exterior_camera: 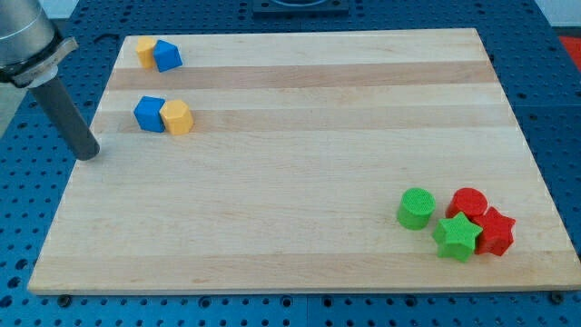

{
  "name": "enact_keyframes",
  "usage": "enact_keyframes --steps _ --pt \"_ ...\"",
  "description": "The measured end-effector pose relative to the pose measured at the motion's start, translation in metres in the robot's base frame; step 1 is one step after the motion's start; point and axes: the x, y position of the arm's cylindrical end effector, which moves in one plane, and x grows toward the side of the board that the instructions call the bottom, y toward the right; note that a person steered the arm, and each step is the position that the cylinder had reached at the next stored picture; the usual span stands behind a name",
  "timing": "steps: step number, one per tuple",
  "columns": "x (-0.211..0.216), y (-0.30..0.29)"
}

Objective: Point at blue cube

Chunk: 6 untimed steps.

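Observation:
The blue cube (149, 113) sits near the board's left edge, touching a yellow hexagonal block (178, 117) on its right. A second blue block (167, 56), house-shaped, sits at the top left, touching a yellow block (145, 51) on its left. My tip (88, 154) rests at the board's left edge, below and to the left of the blue cube, about a block's width apart from it.
At the bottom right stand a green cylinder (416, 208), a green star (457, 236), a red cylinder (469, 203) and a red star (495, 231), packed together. The wooden board (309, 163) lies on a blue perforated table.

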Motion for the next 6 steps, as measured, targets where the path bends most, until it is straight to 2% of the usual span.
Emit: enact_keyframes --steps 2,5,6 --pt "-0.002 0.001" --pt "-0.050 0.012" --pt "-0.047 0.021"
